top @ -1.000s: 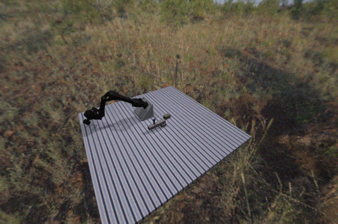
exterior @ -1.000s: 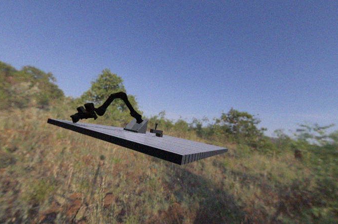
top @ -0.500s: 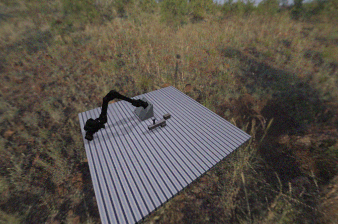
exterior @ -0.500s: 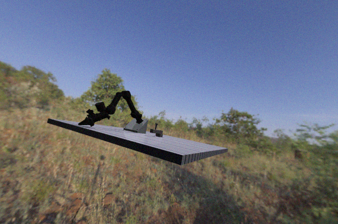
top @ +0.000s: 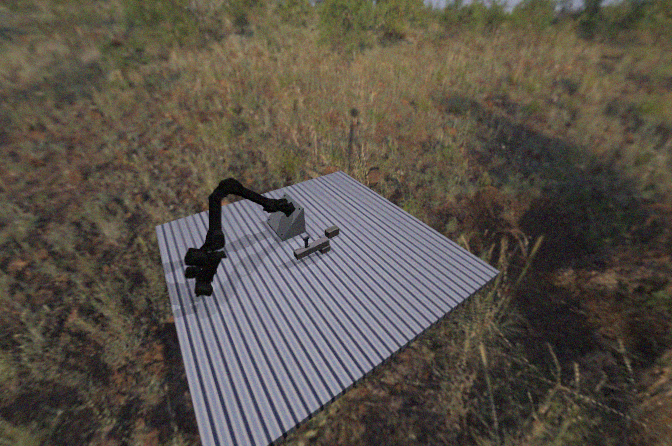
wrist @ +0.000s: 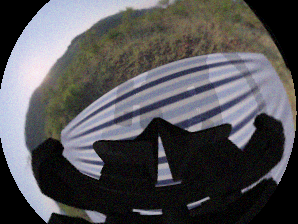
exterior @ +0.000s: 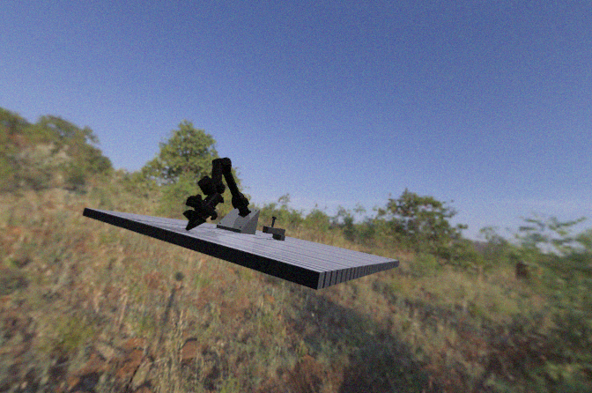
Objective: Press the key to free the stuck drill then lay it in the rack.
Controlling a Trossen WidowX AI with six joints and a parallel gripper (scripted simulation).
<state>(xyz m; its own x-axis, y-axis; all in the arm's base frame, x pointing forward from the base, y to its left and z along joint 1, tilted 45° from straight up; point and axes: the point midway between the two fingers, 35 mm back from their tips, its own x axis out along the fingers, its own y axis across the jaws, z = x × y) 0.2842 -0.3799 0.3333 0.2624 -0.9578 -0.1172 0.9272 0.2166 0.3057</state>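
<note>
My gripper (top: 204,292) (exterior: 188,227) (wrist: 156,120) is shut, with nothing visible between its fingertips. It points down over the table near its left edge, well away from the blocks. A long brown-grey block (top: 312,249) lies to the right of the arm's base in the top view. A small dark upright piece with a wider top (top: 305,240) (exterior: 274,219) stands beside or on it. A separate small block (top: 332,231) lies just behind. The parts are too small to tell which is key, drill or rack. None of them shows in the wrist view.
The striped table (top: 347,315) (exterior: 287,256) (wrist: 175,97) has open edges all round. A grey wedge-shaped block (top: 290,228) (exterior: 249,224) stands under the arm's mounted end, next to the long block. The arm's shadow falls across the table's left part in the top view.
</note>
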